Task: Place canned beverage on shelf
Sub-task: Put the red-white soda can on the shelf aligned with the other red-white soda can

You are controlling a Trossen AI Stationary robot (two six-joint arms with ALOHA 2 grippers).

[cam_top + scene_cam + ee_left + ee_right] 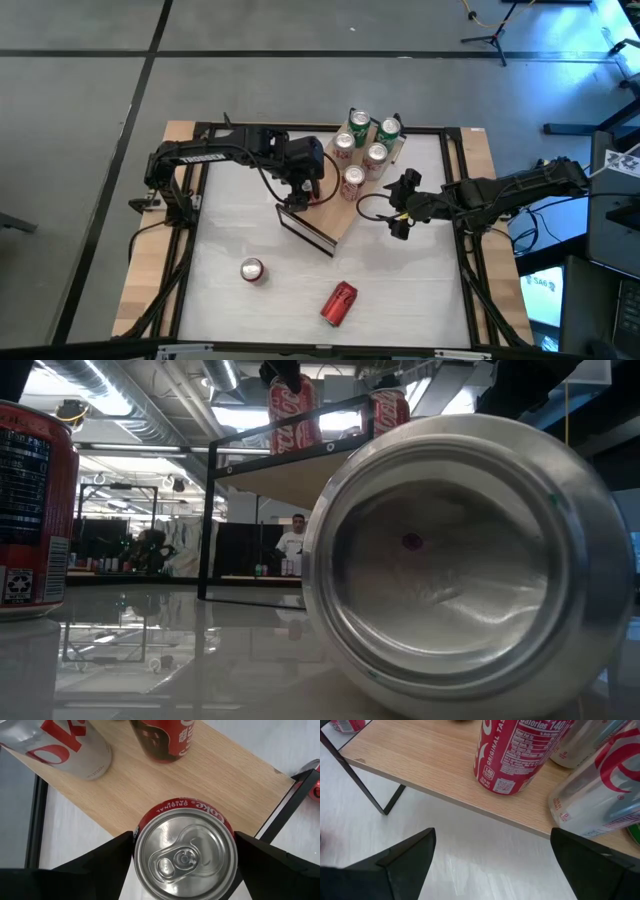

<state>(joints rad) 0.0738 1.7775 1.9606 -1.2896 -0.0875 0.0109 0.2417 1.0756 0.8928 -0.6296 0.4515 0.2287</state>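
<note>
**Red can on the shelf board, left fingers either side**

White tabletop (400,290) carries the long light-wood shelf with dark metal end frames (335,215), set diagonally near the middle. Five cans stand at its far end. The left gripper (184,851) hangs over a red cola can with a silver top (184,855) standing on the board, fingers parted beside it, whether touching is unclear. The right gripper (492,865) waits open just right of the shelf. A red can lying on its side (338,303) and an upright red can (252,270) sit near the front.
</note>
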